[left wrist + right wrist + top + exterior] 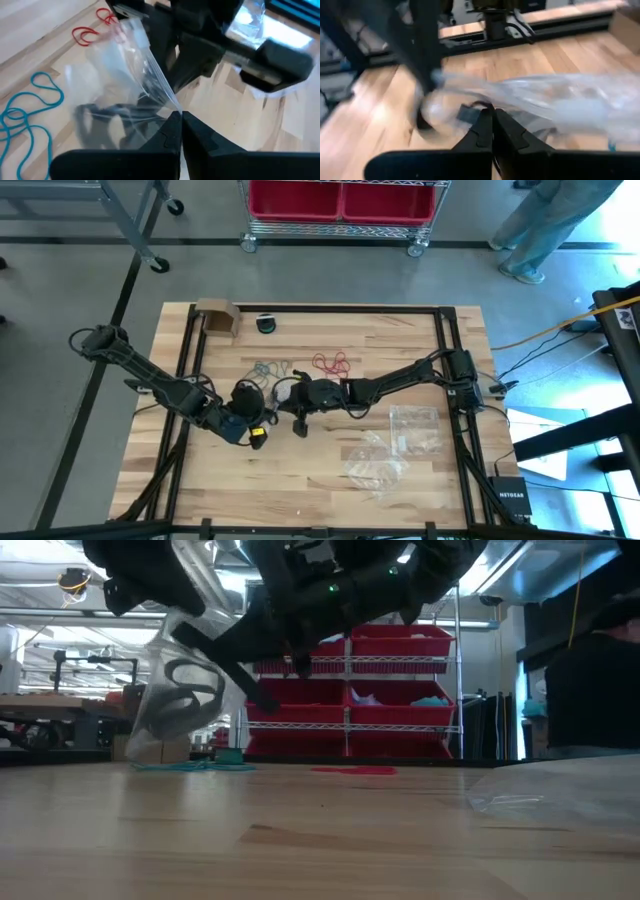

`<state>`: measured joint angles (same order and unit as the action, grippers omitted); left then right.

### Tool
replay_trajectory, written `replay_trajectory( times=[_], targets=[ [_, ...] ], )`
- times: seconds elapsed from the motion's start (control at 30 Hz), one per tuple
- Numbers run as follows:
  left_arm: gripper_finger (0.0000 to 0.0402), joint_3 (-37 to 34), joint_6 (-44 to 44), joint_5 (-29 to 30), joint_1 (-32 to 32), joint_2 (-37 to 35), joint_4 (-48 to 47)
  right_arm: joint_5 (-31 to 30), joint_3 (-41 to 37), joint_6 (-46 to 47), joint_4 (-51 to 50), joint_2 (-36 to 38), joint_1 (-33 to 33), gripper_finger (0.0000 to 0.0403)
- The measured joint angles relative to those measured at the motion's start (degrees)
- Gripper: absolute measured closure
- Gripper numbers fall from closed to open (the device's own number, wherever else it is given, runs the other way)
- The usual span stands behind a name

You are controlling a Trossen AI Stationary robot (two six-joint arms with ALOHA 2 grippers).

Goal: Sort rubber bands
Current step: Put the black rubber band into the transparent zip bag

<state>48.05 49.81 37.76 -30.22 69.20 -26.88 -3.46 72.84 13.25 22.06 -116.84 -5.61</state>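
A clear zip bag point(120, 75) with black rubber bands point(100, 117) inside it hangs between my two grippers above the middle of the table; in the low view the bag point(172, 700) is clear of the tabletop. My left gripper point(180, 119) is shut on it, and my right gripper point(493, 116), which comes from the opposite side, is shut on a black rubber band. Loose teal rubber bands point(268, 368) and red rubber bands point(332, 363) lie flat on the wood just beyond the grippers. My left gripper pinches an edge of the clear bag point(172, 102) between its two fingers, slanting down from the table's left. The film runs taut from the fingertips and the bag hangs clear of the table. My right gripper pinches a black rubber band at its fingertips, coming from the table's right, nearly level. The fingers have the band at the bag; the plastic stretches away from them off the table.
Two more clear bags point(413, 430) point(375, 465) lie on the table's right near part. A cardboard box point(217, 315) and a small black round object point(265, 323) sit at the far edge. Beyond the table stands a wire rack with red bins point(385, 690), and a person's legs point(545, 225) show.
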Motion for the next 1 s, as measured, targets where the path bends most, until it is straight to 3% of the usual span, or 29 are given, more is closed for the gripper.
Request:
replay_trajectory(
  times=[0.2, 0.57, 0.87, 1.0],
  targets=[
    [0.0401, -2.0, 2.4, 0.6, 0.0, 2.9, 0.8, -1.7, 0.0, 15.6, 0.2, 0.0, 0.0, 0.0403],
    [0.0402, -2.6, 1.3, 5.3, -0.2, 6.1, 5.4, -8.1, 0.0, 33.2, -2.1, 0.0, 0.0, 0.0393],
    [0.0402, -2.6, -4.7, 8.5, 0.9, 6.2, 13.1, -8.6, 0.0, 35.0, -1.6, 0.1, 0.0, 0.0356],
    [0.0401, -2.6, -5.2, 8.5, 1.5, 6.2, 11.8, -8.0, 0.0, 32.6, -0.7, 0.1, 0.0, 0.032]
  ],
)
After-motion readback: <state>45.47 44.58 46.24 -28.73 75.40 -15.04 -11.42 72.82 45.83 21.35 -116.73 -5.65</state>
